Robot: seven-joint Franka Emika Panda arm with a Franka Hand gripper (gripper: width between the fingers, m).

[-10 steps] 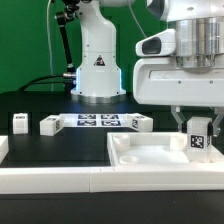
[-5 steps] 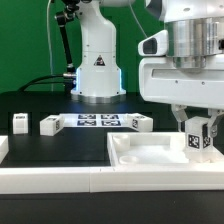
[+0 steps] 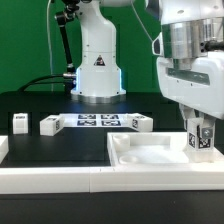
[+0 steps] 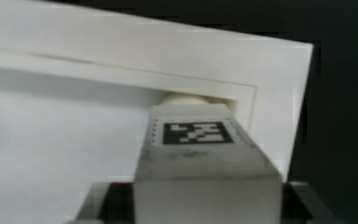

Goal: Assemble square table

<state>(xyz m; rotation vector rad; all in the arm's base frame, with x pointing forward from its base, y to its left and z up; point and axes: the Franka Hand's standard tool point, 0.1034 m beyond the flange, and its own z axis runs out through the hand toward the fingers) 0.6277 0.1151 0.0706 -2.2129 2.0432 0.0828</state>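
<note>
My gripper (image 3: 201,138) is shut on a white block leg (image 3: 201,142) with a black-and-white tag. It holds the leg upright over the near right corner of the white square slab (image 3: 150,153), which lies with its raised rim up. In the wrist view the leg (image 4: 197,150) stands between the jaws of the gripper (image 4: 197,205), its tip at a corner of the slab (image 4: 87,90). I cannot tell whether the tip touches the slab. Three more legs lie on the black table: two at the left (image 3: 19,122) (image 3: 49,124) and one near the middle (image 3: 137,123).
The marker board (image 3: 97,121) lies flat between the loose legs. A long white rail (image 3: 60,181) borders the black surface in front. The arm's white base (image 3: 98,70) stands behind, with cables at the exterior view's left.
The gripper has turned with the leg in it, and is still over the slab's corner. The loose legs and slab have not moved.
</note>
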